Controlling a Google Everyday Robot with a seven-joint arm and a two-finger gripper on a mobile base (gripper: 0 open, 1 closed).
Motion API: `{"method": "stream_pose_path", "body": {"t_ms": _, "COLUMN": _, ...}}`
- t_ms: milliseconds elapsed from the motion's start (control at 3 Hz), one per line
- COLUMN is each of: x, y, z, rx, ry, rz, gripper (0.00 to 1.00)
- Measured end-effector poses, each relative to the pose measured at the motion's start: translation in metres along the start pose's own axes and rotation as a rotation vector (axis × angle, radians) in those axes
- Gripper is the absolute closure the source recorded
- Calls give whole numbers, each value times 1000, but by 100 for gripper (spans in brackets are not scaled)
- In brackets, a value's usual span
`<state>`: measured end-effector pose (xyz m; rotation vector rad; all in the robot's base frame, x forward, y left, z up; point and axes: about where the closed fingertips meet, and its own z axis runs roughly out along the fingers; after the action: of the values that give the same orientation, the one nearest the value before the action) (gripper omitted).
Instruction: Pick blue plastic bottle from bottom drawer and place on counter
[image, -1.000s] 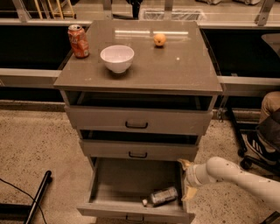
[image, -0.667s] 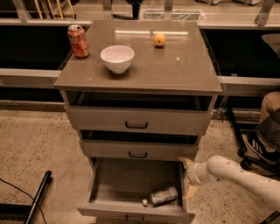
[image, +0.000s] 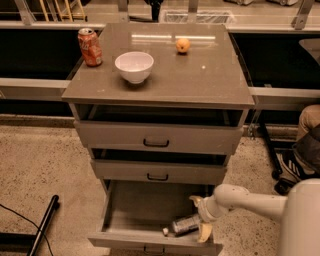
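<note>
Now: claw low inside the bottom drawer, at its right front corner. Fingers apart, one behind the blue plastic bottle and one in front of it, by the drawer's front wall. Bottle lies on its side on the drawer floor, white cap pointing left, base end between the fingers. Cannot tell if they touch it.

Risks, as judged:
- Grip sits at the base end, not mid-body. Closing there could squirt the round bottle leftward or let it droop on lifting.
- Front finger is near the drawer's front wall and could snag.
- Middle drawer juts out above, so a straight lift could clip it.
- Counter already carries a red soda can, white bowl and orange fruit. The right half looks the safer landing.

Against a second ago: claw has come left and lower, from beside the bottle to straddling it. Bottle has not shifted.
</note>
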<state>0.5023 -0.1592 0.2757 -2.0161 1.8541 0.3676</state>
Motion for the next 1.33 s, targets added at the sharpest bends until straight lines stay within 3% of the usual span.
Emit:
{"method": "stream_pose_path", "body": {"t_ms": 667, "x": -23, "y": -18, "z": 40, "rx": -7, "ry": -5, "rz": -28, "gripper": 0}}
{"method": "stream_pose_path", "body": {"t_ms": 1000, "x": -16, "y": -23, "z": 55, "rx": -26, "ry": 15, "rz": -47, "gripper": 2}}
{"method": "stream_pose_path", "body": {"t_ms": 1333, "x": -6, "y": -15, "z": 80, "rx": -72, "ry": -2, "rz": -53, "gripper": 3}}
